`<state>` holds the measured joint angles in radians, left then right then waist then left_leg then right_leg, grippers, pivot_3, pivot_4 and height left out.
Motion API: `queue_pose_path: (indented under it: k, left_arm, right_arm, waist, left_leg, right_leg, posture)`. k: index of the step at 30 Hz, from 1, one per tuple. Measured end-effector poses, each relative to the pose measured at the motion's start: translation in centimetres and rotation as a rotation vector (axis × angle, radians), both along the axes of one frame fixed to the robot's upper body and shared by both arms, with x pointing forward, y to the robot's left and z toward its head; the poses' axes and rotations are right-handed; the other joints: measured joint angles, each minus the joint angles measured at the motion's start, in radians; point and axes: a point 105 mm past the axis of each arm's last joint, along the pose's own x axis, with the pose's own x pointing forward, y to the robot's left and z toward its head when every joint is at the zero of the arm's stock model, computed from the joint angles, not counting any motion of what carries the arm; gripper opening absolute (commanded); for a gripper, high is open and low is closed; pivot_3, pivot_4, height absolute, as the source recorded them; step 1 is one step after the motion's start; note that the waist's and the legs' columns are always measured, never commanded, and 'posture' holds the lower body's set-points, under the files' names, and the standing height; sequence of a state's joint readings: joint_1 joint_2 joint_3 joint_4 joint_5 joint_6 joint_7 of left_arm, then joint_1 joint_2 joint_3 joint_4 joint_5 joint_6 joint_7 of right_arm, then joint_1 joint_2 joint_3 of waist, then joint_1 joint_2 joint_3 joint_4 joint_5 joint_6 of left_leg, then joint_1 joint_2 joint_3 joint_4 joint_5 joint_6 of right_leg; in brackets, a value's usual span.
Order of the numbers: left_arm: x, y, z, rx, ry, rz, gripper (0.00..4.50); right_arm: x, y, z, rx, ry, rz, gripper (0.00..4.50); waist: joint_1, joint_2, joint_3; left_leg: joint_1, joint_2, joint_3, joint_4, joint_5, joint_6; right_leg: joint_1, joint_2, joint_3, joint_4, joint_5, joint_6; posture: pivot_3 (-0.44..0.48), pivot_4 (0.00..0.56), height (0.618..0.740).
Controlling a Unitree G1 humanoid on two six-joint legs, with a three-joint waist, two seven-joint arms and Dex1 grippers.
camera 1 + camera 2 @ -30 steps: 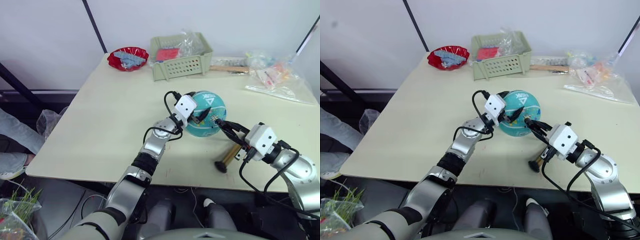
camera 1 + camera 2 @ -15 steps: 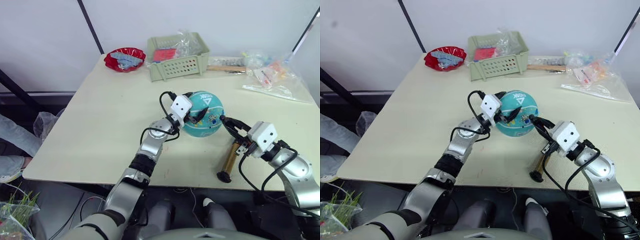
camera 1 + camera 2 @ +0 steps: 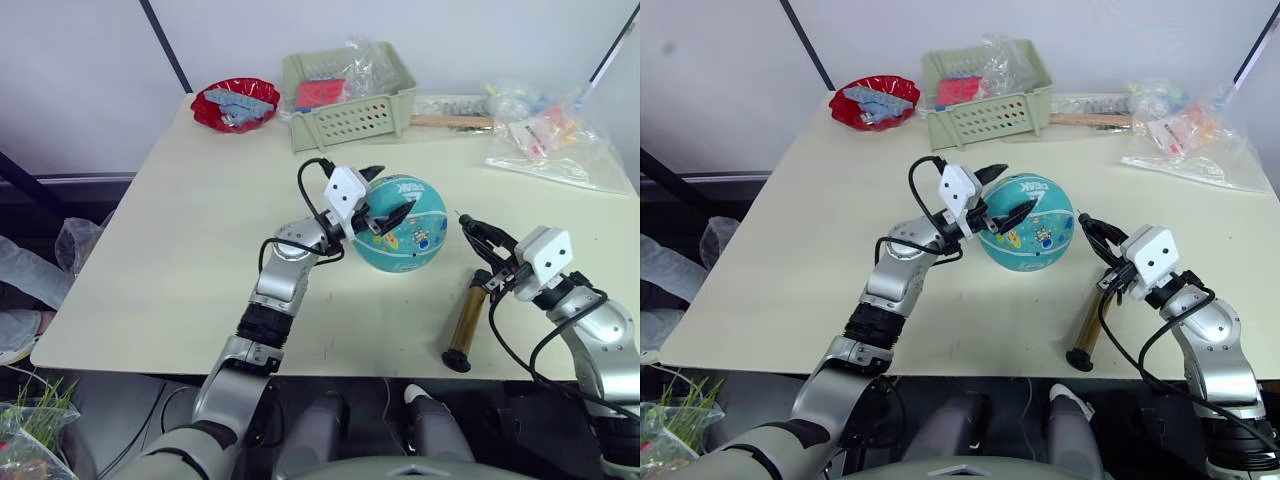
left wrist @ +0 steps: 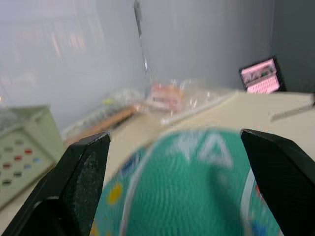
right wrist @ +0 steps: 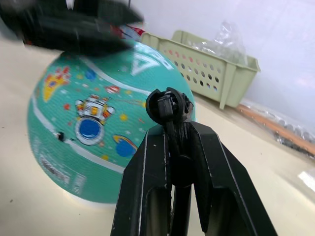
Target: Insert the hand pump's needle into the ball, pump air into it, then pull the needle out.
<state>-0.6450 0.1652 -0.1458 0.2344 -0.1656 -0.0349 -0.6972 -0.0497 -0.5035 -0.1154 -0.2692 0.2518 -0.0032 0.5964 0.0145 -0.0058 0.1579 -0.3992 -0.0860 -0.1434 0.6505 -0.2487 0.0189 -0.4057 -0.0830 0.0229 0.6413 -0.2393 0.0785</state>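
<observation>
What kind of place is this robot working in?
Probably a lab or test workspace rather than a home: a plain beige table against bare white walls, holding loose props such as a perforated green basket, a red bowl and plastic bags.

head stereo overhead, wrists close on ball (image 5: 98,123)

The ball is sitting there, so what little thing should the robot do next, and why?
Probably move the right claw, shut on the hose, further away from the ball. There is a gap between them now, and the left claw straddles the ball's top to steady it.
</observation>
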Motion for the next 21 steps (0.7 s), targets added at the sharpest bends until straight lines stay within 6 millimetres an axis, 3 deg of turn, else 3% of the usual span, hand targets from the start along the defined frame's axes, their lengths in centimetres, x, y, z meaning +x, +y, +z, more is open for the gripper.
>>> queue_pose_path:
  k: [6,11,17,21]
  left_arm:
    - [-1.6,2.3,1.0,-0.009,0.004,-0.048,4.5]
    - [-4.0,5.2,-0.9,0.047,0.08,-0.094,4.5]
    - [-6.0,7.4,-1.2,0.075,0.099,-0.123,4.5]
    - [-8.1,9.7,-3.1,0.133,0.174,-0.158,4.5]
  right_arm:
    - [0.5,-1.2,0.4,0.033,-0.005,-0.04,0.06]
    - [0.8,-1.8,0.7,0.059,-0.009,-0.058,0.06]
    - [1.1,-2.0,1.0,0.087,-0.007,-0.062,0.06]
    - [1.9,-2.6,1.0,0.098,0.001,-0.085,0.06]
  waist:
    - [-0.008,0.002,0.002]
    - [-0.016,0.003,0.003]
    - [-0.016,0.003,0.003]
    - [-0.03,0.004,0.004]
  left_leg:
    - [0.001,0.001,0.002,-0.001,0.0,0.0]
    - [0.001,0.001,0.003,-0.001,0.0,0.0]
    - [0.002,0.001,0.003,-0.001,0.0,0.0]
    - [0.002,0.003,0.006,-0.002,0.0,0.0]
  right_leg:
    - [-0.002,0.001,0.002,0.001,0.0,0.0]
    - [-0.002,0.001,0.004,0.002,0.0,-0.001]
    - [-0.002,0.001,0.004,0.002,0.001,-0.001]
    - [-0.003,0.001,0.007,0.002,0.001,-0.002]
  posture:
    - [0.0,0.15,0.74]
    - [0.0,0.15,0.74]
    - [0.0,0.15,0.74]
    - [0.0,0.15,0.74]
